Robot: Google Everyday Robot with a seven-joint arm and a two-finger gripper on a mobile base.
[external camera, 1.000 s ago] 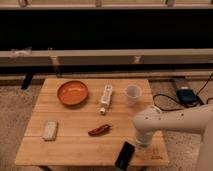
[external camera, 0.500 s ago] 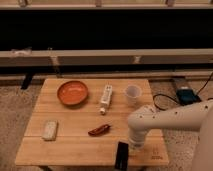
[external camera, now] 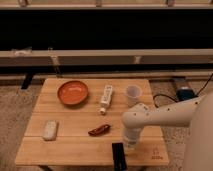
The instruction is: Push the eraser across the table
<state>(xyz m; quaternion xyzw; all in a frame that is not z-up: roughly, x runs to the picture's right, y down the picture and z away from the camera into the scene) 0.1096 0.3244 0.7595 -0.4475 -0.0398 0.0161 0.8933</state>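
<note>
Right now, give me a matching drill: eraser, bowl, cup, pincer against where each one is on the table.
Things:
1 eraser
2 bowl
3 cup
4 pincer

Places on the table, as the camera sees it:
A far side, towards the left
B lowered close beside the eraser, on its right
C near edge, right of the middle
D far side, right of the white stick

Pairs: 1-C, 2-A, 3-D, 4-B

End effector (external camera: pixel 128 146) closed, low at table (external camera: pixel 75 146) front edge, just beside eraser (external camera: pixel 118 156).
</note>
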